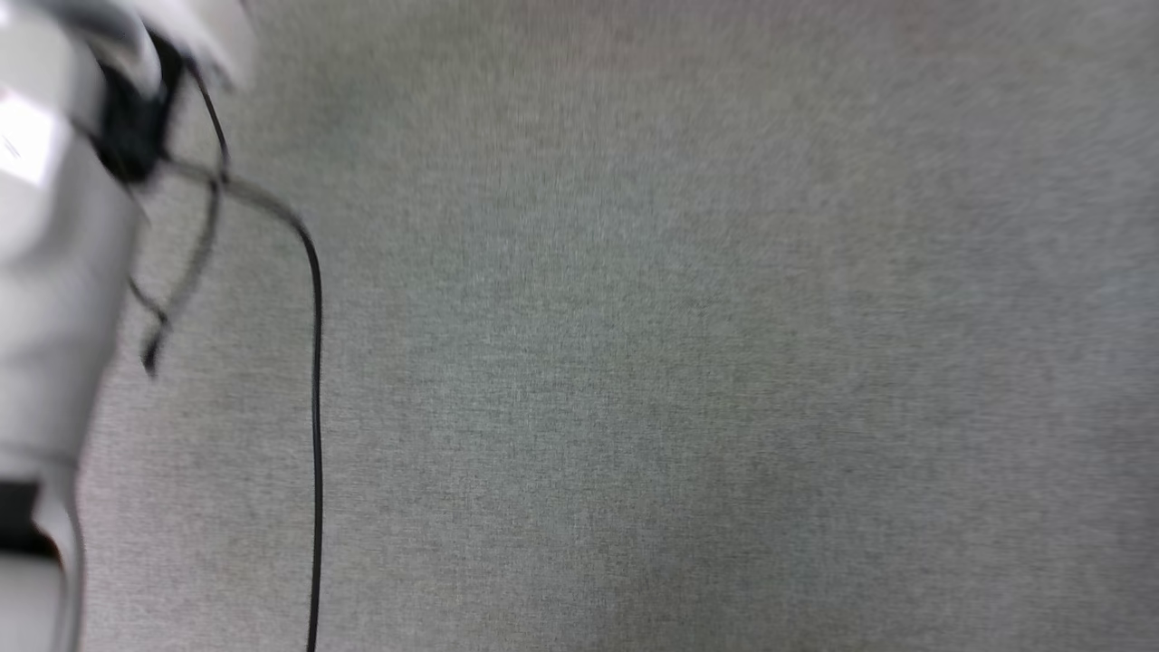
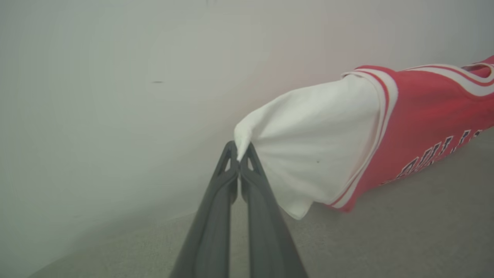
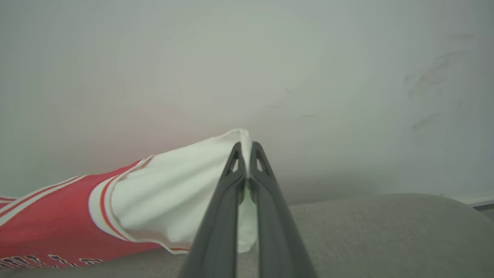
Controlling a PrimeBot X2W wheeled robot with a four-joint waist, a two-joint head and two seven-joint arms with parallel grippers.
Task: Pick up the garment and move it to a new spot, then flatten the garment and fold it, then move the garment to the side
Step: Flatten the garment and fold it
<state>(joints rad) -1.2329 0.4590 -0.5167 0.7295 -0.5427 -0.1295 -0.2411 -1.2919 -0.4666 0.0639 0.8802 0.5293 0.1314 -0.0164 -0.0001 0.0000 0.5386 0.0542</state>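
Head view, blurred: a pale forearm (image 1: 54, 272) is occupying the 9 o'clock edge. A black cable (image 1: 316, 362) is trailing beside it over the grey cloth surface (image 1: 679, 362).

Left wrist view: the left gripper (image 2: 240, 152) is pinching the tip of a white sleeve (image 2: 308, 146), fingers pressed together on the fabric. The shirt (image 2: 420, 116) is stretching from the fingertips toward 3 o'clock, its red body reaching the surface.

Right wrist view: the right gripper (image 3: 246, 150) is likewise pinching the other sleeve (image 3: 170, 200), with the shirt running off toward 8 o'clock.

A pale wall (image 2: 96, 96) is standing beyond.
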